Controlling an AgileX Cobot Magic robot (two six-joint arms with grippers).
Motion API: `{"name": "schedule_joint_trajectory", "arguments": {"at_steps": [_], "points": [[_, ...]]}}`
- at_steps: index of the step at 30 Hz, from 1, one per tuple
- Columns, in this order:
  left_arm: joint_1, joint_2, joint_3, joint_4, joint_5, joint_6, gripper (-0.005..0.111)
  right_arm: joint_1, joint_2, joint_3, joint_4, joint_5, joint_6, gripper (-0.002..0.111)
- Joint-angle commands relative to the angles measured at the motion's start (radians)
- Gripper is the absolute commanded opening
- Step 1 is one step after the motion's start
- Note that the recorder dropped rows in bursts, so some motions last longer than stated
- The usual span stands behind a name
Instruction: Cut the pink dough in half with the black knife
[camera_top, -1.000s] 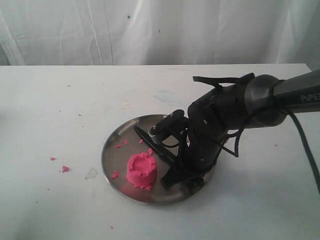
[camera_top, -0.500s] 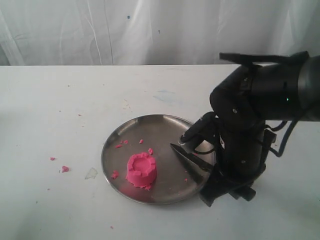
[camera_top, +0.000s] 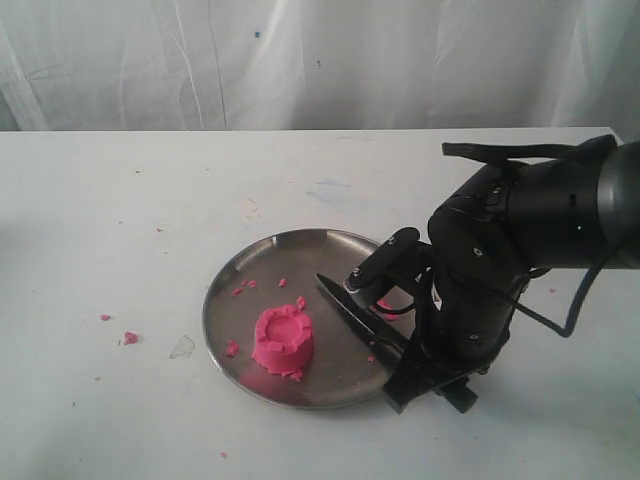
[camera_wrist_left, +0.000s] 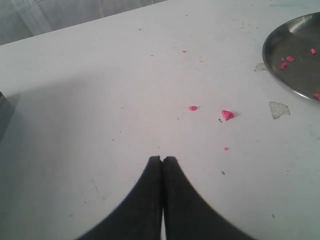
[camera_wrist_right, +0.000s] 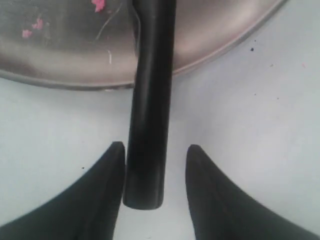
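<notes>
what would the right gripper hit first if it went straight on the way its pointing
The black knife: its handle lies between the right gripper's spread jaws, running straight ahead. Next would likely come the metal plate's rim, though depth is unclear.

pink dough (camera_top: 283, 342) uncut, short dented-top cylinder upright on metal plate (camera_top: 215, 290); black knife (camera_top: 360, 318) apart beside it, blade on plate, handle across rim.

Right arm (camera_top: 520, 235) bulky, glossy black; thin black cable (camera_top: 585, 300); jaws tapered, apparently matte.
</notes>
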Motion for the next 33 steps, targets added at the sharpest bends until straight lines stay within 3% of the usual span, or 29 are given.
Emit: {"name": "schedule_joint_trajectory", "arguments": {"at_steps": [1,10,12,15,18,20,22,23,25,28,30,33], "points": [[0.003,-0.005,0.002,-0.005,-0.001,-0.004,0.000,-0.006,-0.009,-0.007,0.003,0.007,-0.004,0.043],[0.003,-0.005,0.002,-0.005,-0.001,-0.004,0.000,-0.008,-0.171,-0.067,-0.059,0.032,0.077,0.040],[0.003,-0.005,0.002,-0.005,-0.001,-0.004,0.000,-0.021,-0.214,-0.067,-0.242,0.034,0.173,0.036],[0.003,-0.005,0.002,-0.005,-0.001,-0.004,0.000,-0.079,-0.226,-0.057,-0.625,0.112,0.483,0.030],[0.003,-0.005,0.002,-0.005,-0.001,-0.004,0.000,-0.168,-0.217,-0.029,-0.792,0.211,0.701,0.028],[0.003,-0.005,0.002,-0.005,-0.001,-0.004,0.000,-0.231,-0.217,-0.002,-0.710,0.140,0.699,0.028],[0.003,-0.005,0.002,-0.005,-0.001,-0.004,0.000,-0.280,-0.217,0.030,-0.528,-0.006,0.579,0.026],[0.003,-0.005,0.002,-0.005,-0.001,-0.004,0.000,-0.304,-0.212,0.045,-0.352,-0.094,0.426,0.025],[0.003,-0.005,0.002,-0.005,-0.001,-0.004,0.000,-0.342,-0.199,0.054,0.085,-0.131,-0.081,0.018],[0.003,-0.005,0.002,-0.005,-0.001,-0.004,0.000,-0.401,-0.166,0.044,0.708,0.031,-0.713,0.009],[0.003,-0.005,0.002,-0.005,-0.001,-0.004,0.000,-0.422,-0.157,0.029,0.865,0.130,-0.875,0.008],[0.003,-0.005,0.002,-0.005,-0.001,-0.004,0.000,-0.425,-0.159,0.025,0.879,0.083,-0.945,0.008]]}}
